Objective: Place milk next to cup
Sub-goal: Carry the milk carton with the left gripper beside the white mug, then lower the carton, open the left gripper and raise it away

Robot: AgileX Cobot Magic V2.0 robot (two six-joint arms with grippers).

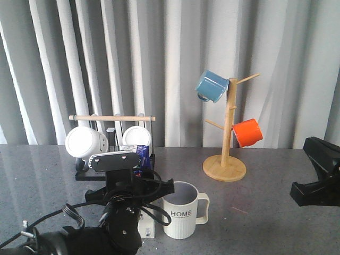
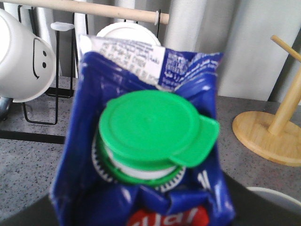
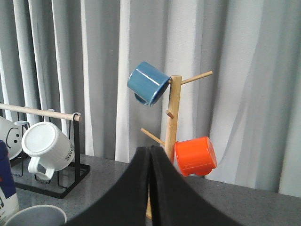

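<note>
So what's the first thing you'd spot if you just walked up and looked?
Probably the wooden mug tree at the back right of the table, with a blue mug hanging up high and a bright orange mug lower down. Next, the big white HOME cup near the front, with the milk and its green cap right beside it at the left gripper.

Bare grey speckled table [image 1: 276,212] btwn off-white "HOME" mug [image 1: 183,210] & right edge; wooden mug tree w/ round base [image 1: 224,169] blocks behind; black wire mug rack w/ wooden rail [image 1: 112,118] blocks rear left.
</note>
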